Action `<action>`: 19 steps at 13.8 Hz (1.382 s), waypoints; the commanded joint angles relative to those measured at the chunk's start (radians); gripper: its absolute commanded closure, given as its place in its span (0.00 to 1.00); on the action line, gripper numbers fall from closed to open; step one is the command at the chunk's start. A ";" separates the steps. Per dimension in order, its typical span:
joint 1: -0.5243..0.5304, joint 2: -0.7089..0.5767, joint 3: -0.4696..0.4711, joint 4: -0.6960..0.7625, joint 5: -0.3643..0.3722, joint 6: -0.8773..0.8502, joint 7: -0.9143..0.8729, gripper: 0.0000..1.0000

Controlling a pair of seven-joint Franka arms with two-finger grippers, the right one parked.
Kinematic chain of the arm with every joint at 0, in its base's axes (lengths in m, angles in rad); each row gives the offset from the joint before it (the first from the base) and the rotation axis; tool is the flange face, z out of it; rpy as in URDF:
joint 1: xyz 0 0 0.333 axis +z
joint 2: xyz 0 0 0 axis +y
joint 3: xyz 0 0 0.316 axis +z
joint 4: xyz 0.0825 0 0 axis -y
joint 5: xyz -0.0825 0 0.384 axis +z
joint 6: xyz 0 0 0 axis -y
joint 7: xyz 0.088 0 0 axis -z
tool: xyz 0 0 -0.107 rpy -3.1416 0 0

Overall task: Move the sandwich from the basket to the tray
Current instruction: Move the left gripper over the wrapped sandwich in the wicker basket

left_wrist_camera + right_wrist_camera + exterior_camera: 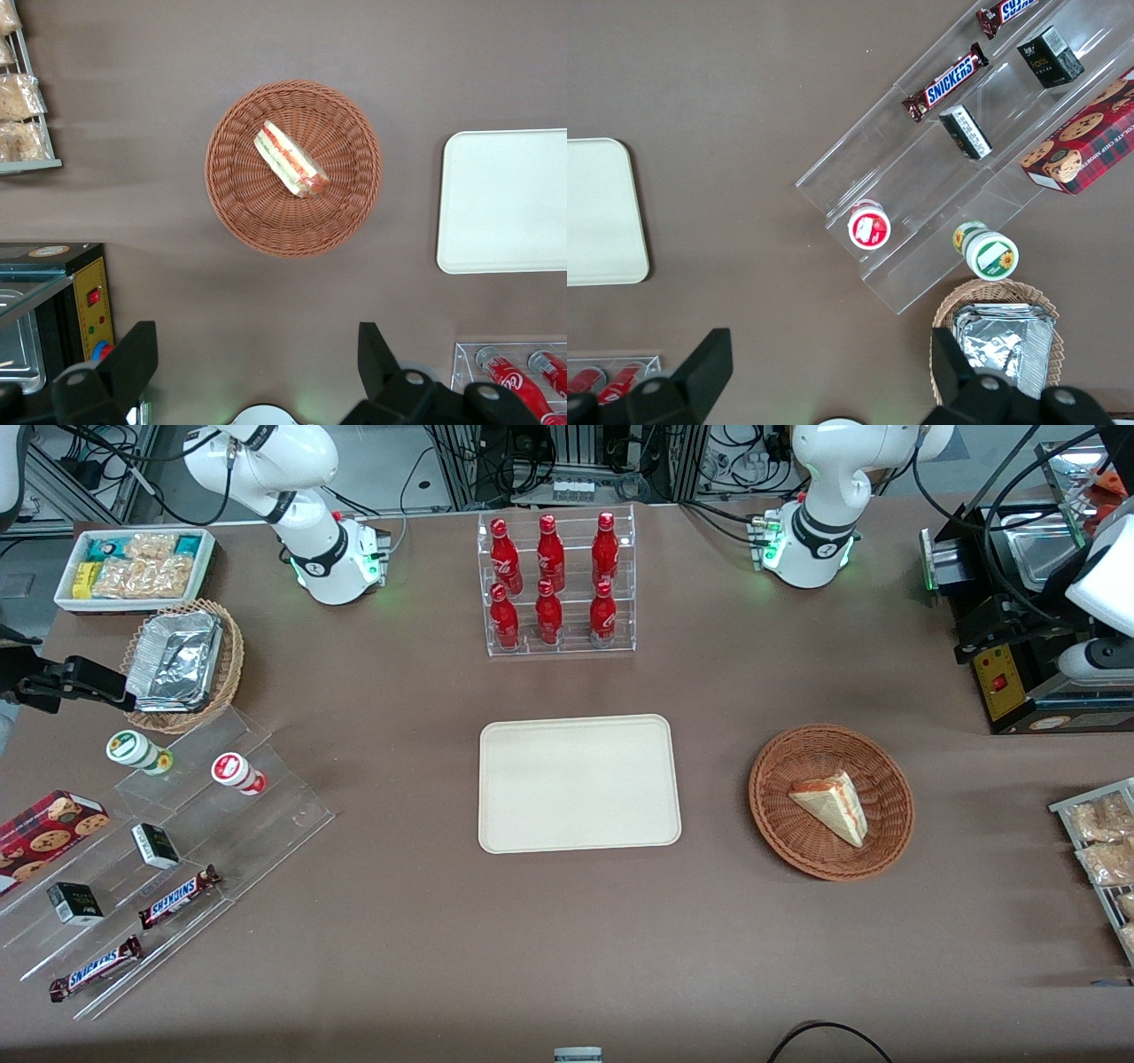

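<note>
Front view: the sandwich [831, 808] lies in the reddish wicker basket [780, 815] on the brown bench [399, 921], at 3 o'clock from the bare cream tray [579, 783]; the claw is in sight at the right, over the dark machine

Left wrist view: the claw [257, 354] hangs spread wide and empty, high above the bench; the sandwich [291, 160] sits at its 12 o'clock, well apart, inside the basket [266, 226], near the tray [505, 202]

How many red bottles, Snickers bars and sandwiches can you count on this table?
Red bottles: 6
Snickers bars: 2
Sandwiches: 1
Total: 9
End effector: open, raised, beside the basket.
</note>
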 commanded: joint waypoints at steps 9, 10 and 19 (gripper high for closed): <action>0.014 -0.020 -0.011 -0.365 0.058 0.367 -0.112 0.00; 0.011 -0.029 -0.013 -0.435 0.058 0.457 -0.142 0.00; -0.035 0.030 -0.021 -0.790 0.035 1.097 -0.621 0.00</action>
